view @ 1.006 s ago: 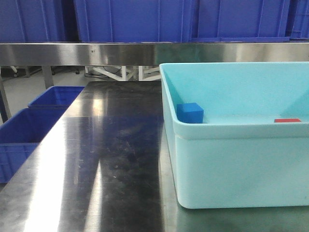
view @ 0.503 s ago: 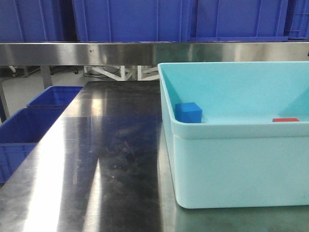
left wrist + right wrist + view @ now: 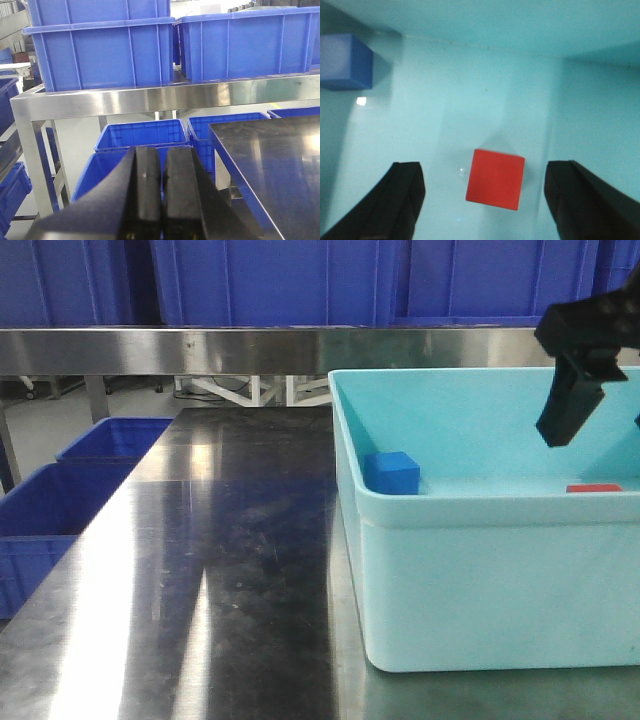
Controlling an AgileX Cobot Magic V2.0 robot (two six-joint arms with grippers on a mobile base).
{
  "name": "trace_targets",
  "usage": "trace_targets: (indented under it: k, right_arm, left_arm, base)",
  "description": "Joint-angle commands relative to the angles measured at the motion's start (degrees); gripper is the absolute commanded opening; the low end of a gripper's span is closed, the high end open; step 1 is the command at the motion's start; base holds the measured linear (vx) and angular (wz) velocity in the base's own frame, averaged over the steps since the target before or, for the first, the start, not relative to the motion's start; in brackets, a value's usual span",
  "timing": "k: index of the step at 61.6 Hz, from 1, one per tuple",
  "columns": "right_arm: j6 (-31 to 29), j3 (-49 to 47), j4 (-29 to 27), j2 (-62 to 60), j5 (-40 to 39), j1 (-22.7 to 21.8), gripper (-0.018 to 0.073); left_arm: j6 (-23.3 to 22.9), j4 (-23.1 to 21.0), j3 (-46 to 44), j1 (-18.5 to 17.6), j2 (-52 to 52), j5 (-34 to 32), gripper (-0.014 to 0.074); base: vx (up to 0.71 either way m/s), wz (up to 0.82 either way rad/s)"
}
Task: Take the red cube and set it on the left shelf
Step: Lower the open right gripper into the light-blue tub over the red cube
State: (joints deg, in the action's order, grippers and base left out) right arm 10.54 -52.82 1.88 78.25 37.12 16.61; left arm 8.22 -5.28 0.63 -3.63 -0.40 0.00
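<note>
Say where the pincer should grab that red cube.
Its two opposite side faces, from straight above: the red cube lies flat in the turquoise tub, clear of walls and the blue cube, between the fingers of the open right pincer.

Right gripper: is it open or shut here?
Open. The right gripper's fingers stand wide apart in the wrist view, with the red cube lying untouched on the tub floor between them.
</note>
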Motion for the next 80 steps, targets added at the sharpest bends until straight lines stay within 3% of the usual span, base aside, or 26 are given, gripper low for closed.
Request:
trace_targets:
  k: [1, 51, 61, 73, 80]
  right_arm:
    - [-0.60, -1.99, 0.34, -0.73, -1.91, 0.04, 0.0604]
    - [-0.60, -1.99, 1.20, 9.41, -1.89, 0.04, 0.0585]
    - [-0.60, -2.19, 1.20, 9.42, -1.95, 0.04, 0.0417]
    - [-0.60, -2.95, 1.20, 8.28, -1.51, 0.04, 0.0048]
    - [-0.60, -3.86, 1.20, 5.38, -2.57, 0.10, 0.0067]
  left_arm:
    - [0.08, -0.32, 1.26, -0.16, 0.40, -4.78, 0.0106]
    - [0.08, -0.32, 1.26, -0.16, 0.40, -4.78, 0.0106]
    - [0.08, -0.32, 1.26, -0.16, 0.40, -4.78, 0.0106]
    - [0.08, -0.32, 1.26, -0.16, 0.40, -4.78, 0.0106]
    - [0.08, -0.32, 1.26, -0.16, 0.40, -4.78, 0.0106]
  base:
    - [0.00, 0.00]
    - [0.00, 0.00]
    - [0.00, 0.00]
    - [-0.02, -0.10]
    - [0.00, 0.00]
